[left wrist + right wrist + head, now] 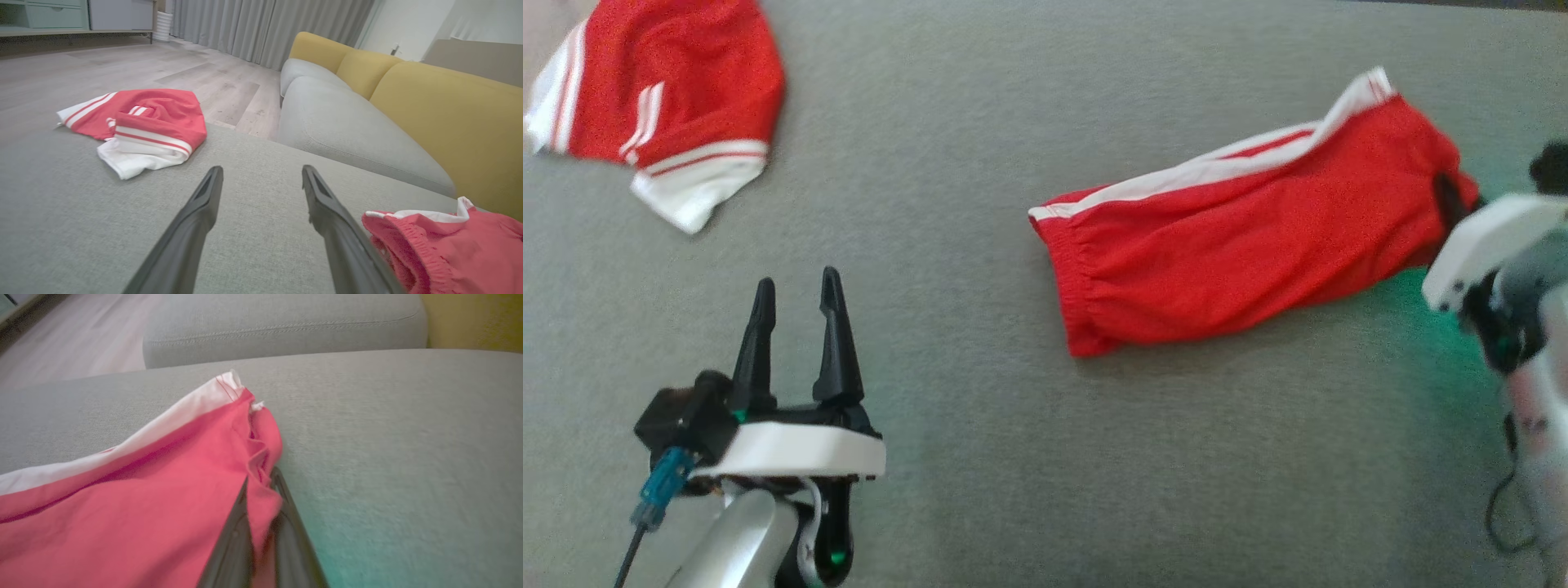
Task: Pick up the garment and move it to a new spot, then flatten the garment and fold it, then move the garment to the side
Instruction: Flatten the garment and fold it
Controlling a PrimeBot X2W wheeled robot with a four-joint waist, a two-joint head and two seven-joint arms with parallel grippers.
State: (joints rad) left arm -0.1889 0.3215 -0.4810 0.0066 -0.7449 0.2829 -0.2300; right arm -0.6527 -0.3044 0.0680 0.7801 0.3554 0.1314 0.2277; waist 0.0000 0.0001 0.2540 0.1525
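Between the fingers of the shut right gripper [261, 486], plain in its wrist view yet half hidden from the head, a bunched edge of the red garment [143, 506]; outward, the rest lying across the grey cushion [980, 408], left gripper [796, 282] well apart, spread wide, empty.
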